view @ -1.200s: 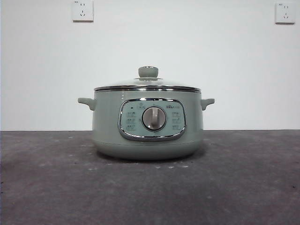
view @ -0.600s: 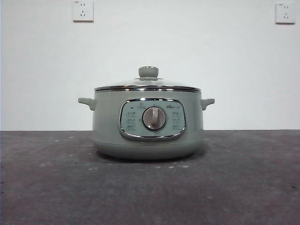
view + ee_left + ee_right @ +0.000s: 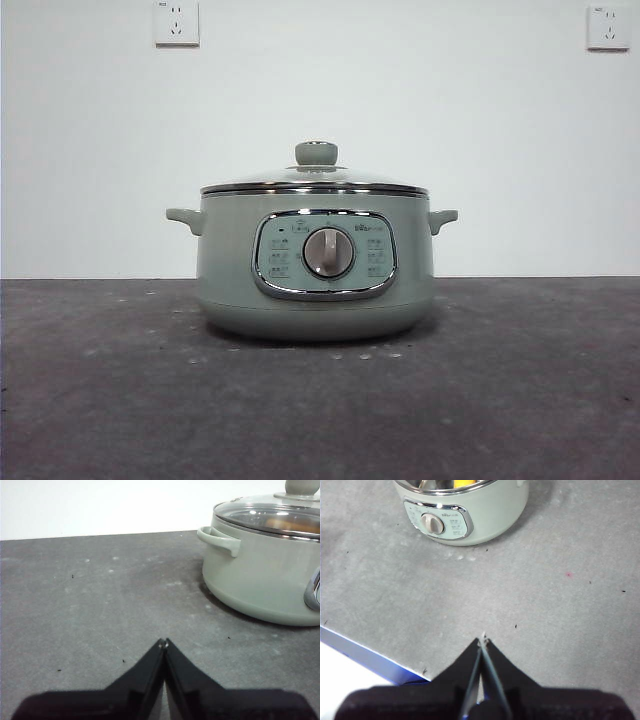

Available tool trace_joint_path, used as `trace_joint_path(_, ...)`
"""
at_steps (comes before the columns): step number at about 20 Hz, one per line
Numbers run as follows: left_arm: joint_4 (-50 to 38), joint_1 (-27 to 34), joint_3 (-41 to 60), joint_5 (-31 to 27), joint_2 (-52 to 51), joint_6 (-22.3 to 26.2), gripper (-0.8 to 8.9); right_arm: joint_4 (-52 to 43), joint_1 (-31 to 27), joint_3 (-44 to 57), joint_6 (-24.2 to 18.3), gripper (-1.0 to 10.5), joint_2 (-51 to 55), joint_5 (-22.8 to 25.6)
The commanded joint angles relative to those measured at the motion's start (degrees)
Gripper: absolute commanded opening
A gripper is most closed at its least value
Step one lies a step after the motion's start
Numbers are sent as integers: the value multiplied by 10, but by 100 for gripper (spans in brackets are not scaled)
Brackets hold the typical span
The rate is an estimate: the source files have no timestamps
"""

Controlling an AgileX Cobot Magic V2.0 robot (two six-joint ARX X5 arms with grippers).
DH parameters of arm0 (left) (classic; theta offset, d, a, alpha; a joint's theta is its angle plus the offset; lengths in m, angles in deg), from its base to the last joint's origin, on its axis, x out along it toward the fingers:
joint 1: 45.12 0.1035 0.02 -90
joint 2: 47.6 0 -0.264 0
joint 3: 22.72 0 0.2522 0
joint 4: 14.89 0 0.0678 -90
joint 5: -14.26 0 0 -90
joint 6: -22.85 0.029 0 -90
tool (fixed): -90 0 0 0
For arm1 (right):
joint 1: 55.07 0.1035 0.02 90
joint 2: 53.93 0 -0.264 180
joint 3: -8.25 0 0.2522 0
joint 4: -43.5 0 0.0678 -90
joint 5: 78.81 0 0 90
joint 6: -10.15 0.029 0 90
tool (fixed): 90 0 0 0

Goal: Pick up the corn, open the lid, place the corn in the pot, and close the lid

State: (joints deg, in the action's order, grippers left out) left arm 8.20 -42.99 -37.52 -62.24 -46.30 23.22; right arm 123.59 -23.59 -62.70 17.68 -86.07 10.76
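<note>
The sage-green pot (image 3: 315, 260) stands in the middle of the table with the glass lid (image 3: 315, 182) seated on its rim, knob upright. A yellow piece of the corn (image 3: 463, 483) shows inside the pot (image 3: 470, 510) in the right wrist view. Through the lid (image 3: 270, 515) in the left wrist view I see only an orange tint. My left gripper (image 3: 163, 642) is shut and empty, low over the table, off to one side of the pot (image 3: 260, 575). My right gripper (image 3: 482, 641) is shut and empty, held high in front of the pot's dial side.
The grey table (image 3: 320, 410) runs back to a white wall carrying two sockets (image 3: 176, 22) (image 3: 608, 27). A blue-trimmed table edge (image 3: 370, 657) lies close to my right gripper.
</note>
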Motion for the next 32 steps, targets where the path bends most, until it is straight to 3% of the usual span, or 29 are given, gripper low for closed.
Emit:
trace_joint_path(1,-4,2,5,0,2,-3,-4,-3,0,5,3,1,0,1)
trace_joint_path(5,-4,2,5,0,7,-3,-4,-3,0,5,0,0,0,2)
trace_joint_path(10,-4,2,5,0,7,-3,-4,-2,-7,5,-15,1,8,135)
trace_joint_path(16,-4,2,5,0,9,-3,-4,-16,-124,5,-24,1,65,144)
trace_joint_path(20,-4,2,5,0,14,-3,-4,-209,-217,72,-46,1,145,121)
trace_joint_path(26,-4,2,5,0,19,-3,-4,-506,-286,363,-40,1,268,60)
trace_joint_path(32,-4,2,5,0,19,-3,-4,-597,-286,512,-26,1,312,53)
